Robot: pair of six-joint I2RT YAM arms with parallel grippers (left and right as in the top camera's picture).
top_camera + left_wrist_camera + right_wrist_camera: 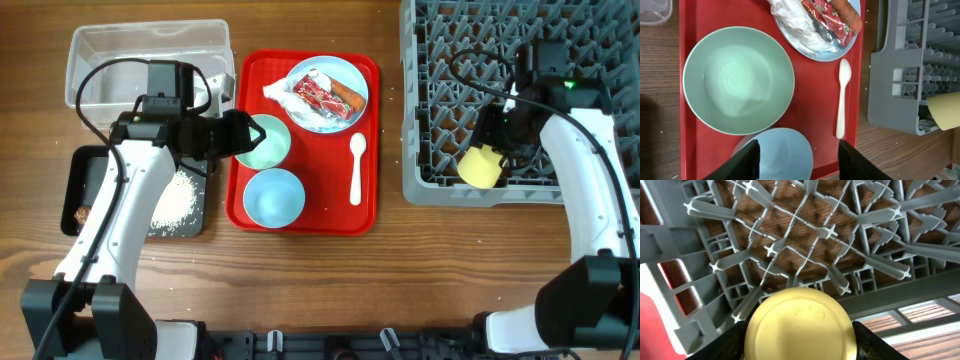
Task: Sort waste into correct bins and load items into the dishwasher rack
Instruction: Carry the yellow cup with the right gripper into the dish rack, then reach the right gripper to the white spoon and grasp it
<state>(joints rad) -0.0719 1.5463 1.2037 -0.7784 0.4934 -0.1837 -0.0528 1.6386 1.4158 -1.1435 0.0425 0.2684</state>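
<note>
The right gripper (799, 332) was closed on the yellow cup (800, 317), one finger pressed to each side of it, with the cup's round face turned toward the wrist camera. From overhead the cup (481, 166) hung at the near wall of the grey rack (450, 60), toward its left part, above the pegs and grid

The left gripper (799, 162) was partly open and held nothing. Its fingers (747, 160) showed over the far edge of the blue bowl (785, 150), and from overhead the gripper hovered at the left side of the red tray (330, 200), by the rim of the green bowl (268, 142)

Both bowls stood upright on the red tray, the green one behind the blue one (274, 196) and just beside it. The light blue plate (354, 74) sat at the tray's far end, carrying the crumpled tissue (281, 93), the red wrapper (322, 97) and the orange carrot piece (348, 96), all touching. The white spoon (356, 168) lay flat on the tray to the right of the bowls, bowl end toward the plate

Left of the red tray, on the wooden table (450, 270), the clear tub (150, 33) sat behind the black tray (80, 168). A heap of rice (175, 200) lay in the black tray's right part, and a small brown scrap (83, 213) lay at its left end
</note>
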